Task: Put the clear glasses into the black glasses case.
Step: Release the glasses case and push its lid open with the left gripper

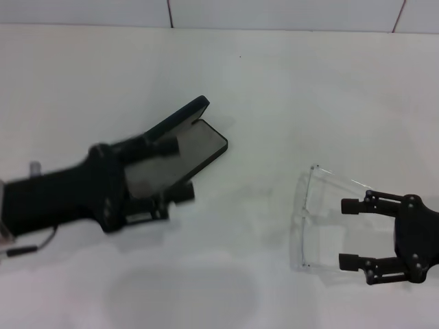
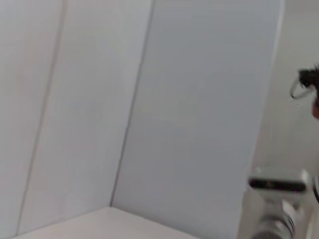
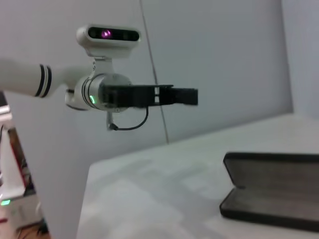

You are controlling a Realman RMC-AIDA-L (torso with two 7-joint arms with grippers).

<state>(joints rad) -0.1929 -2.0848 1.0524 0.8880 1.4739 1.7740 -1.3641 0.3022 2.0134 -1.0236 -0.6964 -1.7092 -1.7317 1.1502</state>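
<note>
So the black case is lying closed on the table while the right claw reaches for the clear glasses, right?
Not quite: the black glasses case is open, not closed. The right wrist view shows its lid raised and the grey lining bare, and the head view agrees. The rest holds: the right gripper sits open at the clear glasses, both fingers above them. The left gripper hovers above the case.

A: Bright, even light from above in the head view; the white counter [image 1: 274, 89] is close to washed out, with only a faint soft shadow near the front edge.

B: The left gripper [image 1: 164, 146] is smeared by motion blur. The clear glasses [image 1: 322, 219] barely register, just thin outlines and a small glint along one arm.

A: The left wrist view is soft and hazy throughout, pale panels with little contrast.

B: The right wrist view is dimmer, and the black glasses case [image 3: 271, 191] looks slightly soft.
</note>
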